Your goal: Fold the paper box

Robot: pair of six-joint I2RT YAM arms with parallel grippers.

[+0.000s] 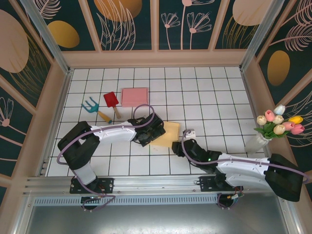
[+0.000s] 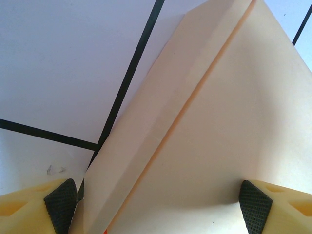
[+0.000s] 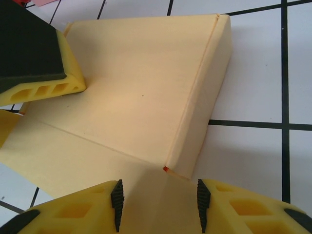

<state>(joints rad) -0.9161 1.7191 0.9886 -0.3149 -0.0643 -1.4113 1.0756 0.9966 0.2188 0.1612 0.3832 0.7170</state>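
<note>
The paper box (image 1: 168, 133) is a cream-yellow sheet, partly folded, lying flat on the tiled table (image 1: 214, 97) between the two arms. My left gripper (image 1: 146, 130) is at its left edge and stands open. In the left wrist view the left gripper (image 2: 158, 207) straddles the paper box (image 2: 219, 126), with a raised flap running diagonally past the left pad. One of its fingers (image 3: 39, 53) rests on the panel. My right gripper (image 3: 160, 204) is half open and closing at the near edge of the paper box (image 3: 136, 87), above a flat flap, just short of the folded side wall's corner.
A pink flat box (image 1: 135, 96), a red toy shovel (image 1: 111, 101) and a blue toy rake (image 1: 90, 105) lie behind the left arm. A vase of tulips (image 1: 278, 124) stands at the right wall. Raised walls border the table.
</note>
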